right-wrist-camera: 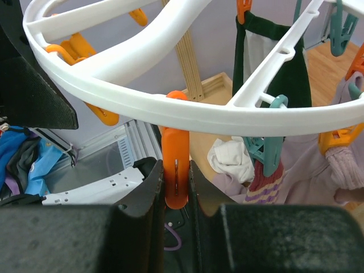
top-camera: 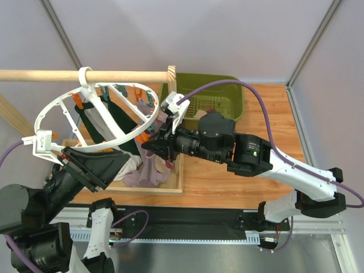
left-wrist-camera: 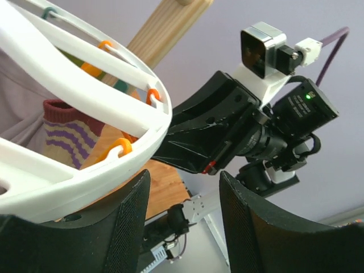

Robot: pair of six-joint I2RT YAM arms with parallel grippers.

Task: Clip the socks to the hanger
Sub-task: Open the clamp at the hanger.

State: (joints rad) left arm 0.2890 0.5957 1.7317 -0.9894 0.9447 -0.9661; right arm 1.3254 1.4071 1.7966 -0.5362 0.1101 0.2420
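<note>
The left fingers (top-camera: 60, 153) are standing open at about 7 o'clock on the hanger (right-wrist-camera: 125, 96). They are right by its rim and are not holding it. The hanger is hanging by its hook from the wooden rod (top-camera: 40, 74), so I think a push could be setting it swinging or tipping. One striped sock (right-wrist-camera: 263, 185) is hanging under a teal clip (right-wrist-camera: 264, 151). At about 4 o'clock the right fingers (top-camera: 154, 143) are closing tight on an orange clip (right-wrist-camera: 176, 170). No sock is sitting in it, so it could be slipping out and snapping shut empty. I am counting one hanger, one sock for sure, at least two teal clips, at least five orange clips and two sets of fingers.
</note>
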